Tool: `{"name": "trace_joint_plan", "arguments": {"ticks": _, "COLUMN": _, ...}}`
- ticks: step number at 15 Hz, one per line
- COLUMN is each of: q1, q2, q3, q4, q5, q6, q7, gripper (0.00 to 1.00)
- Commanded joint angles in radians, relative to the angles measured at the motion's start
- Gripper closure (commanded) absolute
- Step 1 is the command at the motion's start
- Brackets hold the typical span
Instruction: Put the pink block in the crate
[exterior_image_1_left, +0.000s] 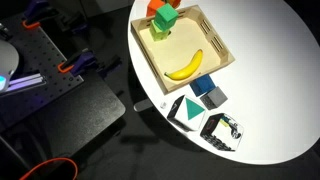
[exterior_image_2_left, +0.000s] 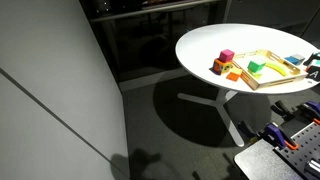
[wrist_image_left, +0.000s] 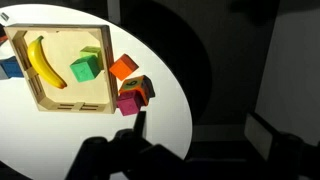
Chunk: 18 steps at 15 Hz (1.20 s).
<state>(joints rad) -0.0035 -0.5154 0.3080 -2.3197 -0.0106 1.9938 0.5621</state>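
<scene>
Inspection finding: the pink block (wrist_image_left: 128, 102) sits on an orange block, outside the crate (wrist_image_left: 62, 104). It is just beyond the crate's wall, near one corner, and nothing grips it. In an exterior view the same pink block (exterior_image_2_left: 227, 56) shows beside the crate (exterior_image_2_left: 272, 78).

Adjacent items: a dark-faced orange block (wrist_image_left: 141, 88) stands under the pink block, beside the crate's wall. A second orange block (wrist_image_left: 123, 67) lies just beside the same wall, further along it.

Contents of the crate: a banana (wrist_image_left: 40, 60) lies lengthwise inside, and a green cube (wrist_image_left: 86, 68) stands beside it, closer to the wall that faces the pink block. Both also show in an exterior view, banana (exterior_image_1_left: 185, 68) and green cube (exterior_image_1_left: 165, 22).

Beyond the crate's opposite side: a blue block (exterior_image_1_left: 204, 85) just outside the wall, and a black-and-white patterned box (exterior_image_1_left: 222, 130) further out.

Your gripper (wrist_image_left: 130, 150) appears only as a dark silhouette low in the wrist view, clear of the crate and apart from the pink block. The jaws are fully open. Nothing is seen between the jaws.
</scene>
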Motion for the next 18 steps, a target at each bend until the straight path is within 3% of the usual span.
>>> {"name": "trace_joint_plan", "arguments": {"ticks": 1, "q1": 0.018, "q2": 0.003, "q3": -0.015, "q4": 0.002, "q5": -0.01, "q6": -0.002, "q7": 0.008, "gripper": 0.0}}
{"name": "trace_joint_plan", "arguments": {"ticks": 8, "q1": 0.003, "q2": 0.036, "q3": -0.033, "q4": 0.019, "q5": -0.008, "q6": 0.008, "q7": 0.007, "gripper": 0.0}}
{"name": "trace_joint_plan", "arguments": {"ticks": 18, "q1": 0.008, "q2": 0.24, "q3": -0.188, "q4": 0.108, "q5": 0.044, "q6": 0.099, "q7": -0.185, "gripper": 0.0}}
